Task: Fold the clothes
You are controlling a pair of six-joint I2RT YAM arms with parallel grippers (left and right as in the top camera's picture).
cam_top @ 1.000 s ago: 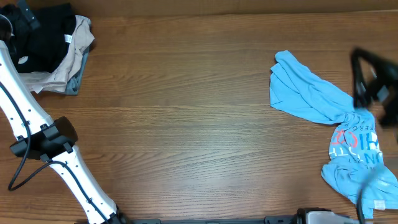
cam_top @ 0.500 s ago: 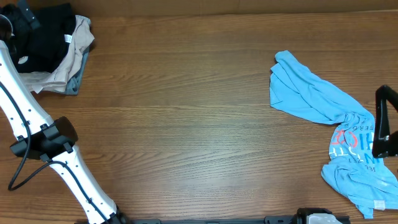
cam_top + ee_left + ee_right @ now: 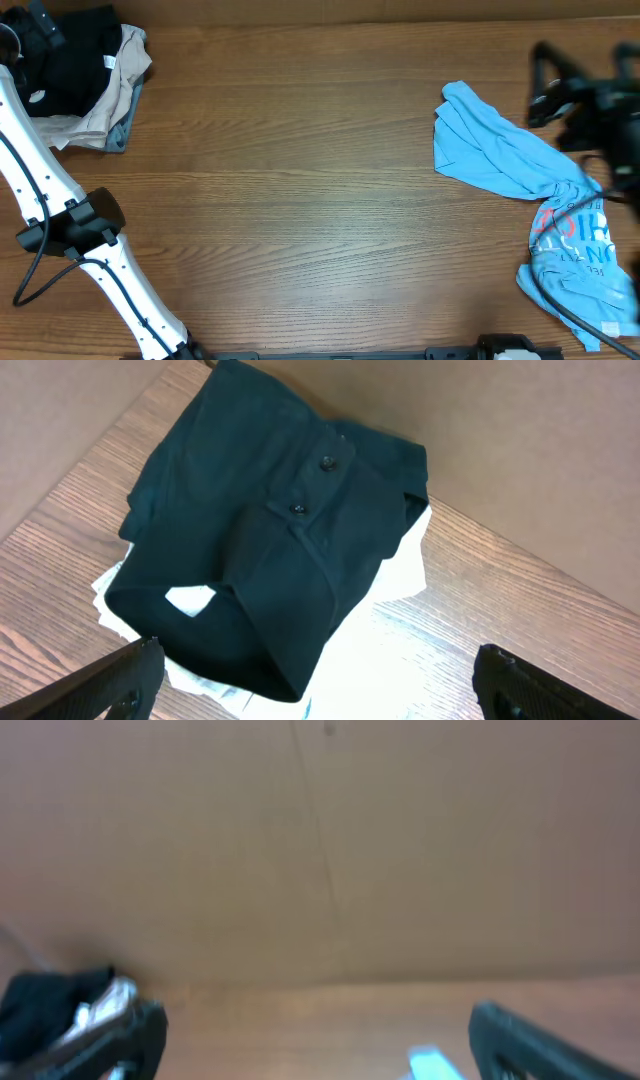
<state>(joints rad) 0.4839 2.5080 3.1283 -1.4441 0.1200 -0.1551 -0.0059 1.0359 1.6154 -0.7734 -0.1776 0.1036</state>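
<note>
A crumpled light-blue printed T-shirt (image 3: 500, 155) lies on the right side of the wooden table; a corner of it shows in the right wrist view (image 3: 430, 1065). My right gripper (image 3: 540, 82) is open and empty, blurred, just behind the shirt's upper end; its fingers stand wide apart in the right wrist view (image 3: 320, 1055). A black buttoned garment (image 3: 270, 530) lies on beige and white ones (image 3: 400, 575) at the far-left corner, also seen overhead (image 3: 70, 55). My left gripper (image 3: 320, 690) is open and empty, hovering above this pile (image 3: 38, 22).
A brown cardboard wall (image 3: 500, 430) runs along the table's back edge right behind the pile. The left arm (image 3: 70, 225) stretches along the left side. The right arm's cable (image 3: 560, 305) trails over the blue shirt's lower part.
My right arm swung from the blue shirt's right side towards the back, and now sits behind the shirt's upper part. The shirt and the left arm stayed still.
</note>
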